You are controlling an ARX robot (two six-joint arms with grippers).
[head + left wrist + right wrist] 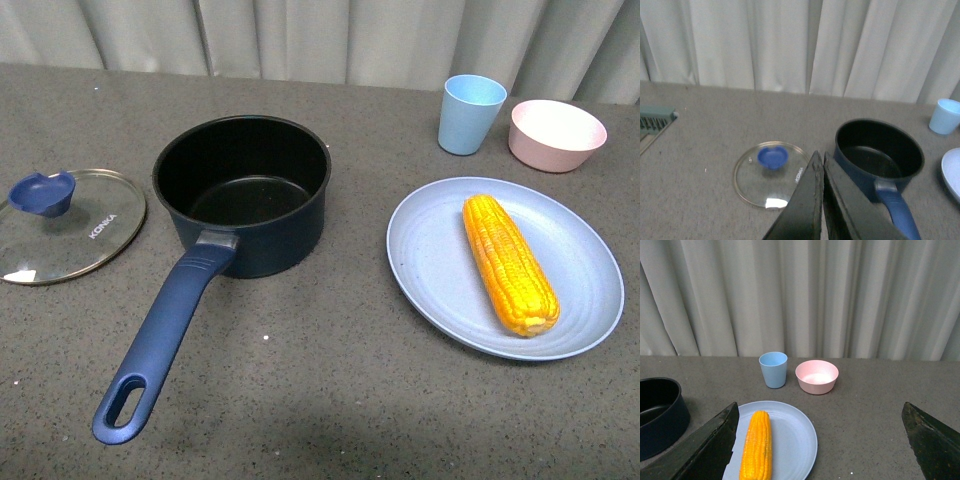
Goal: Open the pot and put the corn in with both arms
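pot [245, 195] is open, lid [70, 225] flat on table [330, 400] just left of it, so lid step looks done. corn [508, 262] lies on blue plate [430, 270] right of pot, not in yet. L gripper [821, 165] pinched closed, empty; R gripper [819, 410] spread wide, empty, facing the plate. Risks imo: round cob rolls or plate skids if pinch lands off-centre; cob looks approx as long as pot is wide, so a flat drop may bridge the rim; cup [470, 113] and bowl [556, 134] sit close behind plate, could get knocked.
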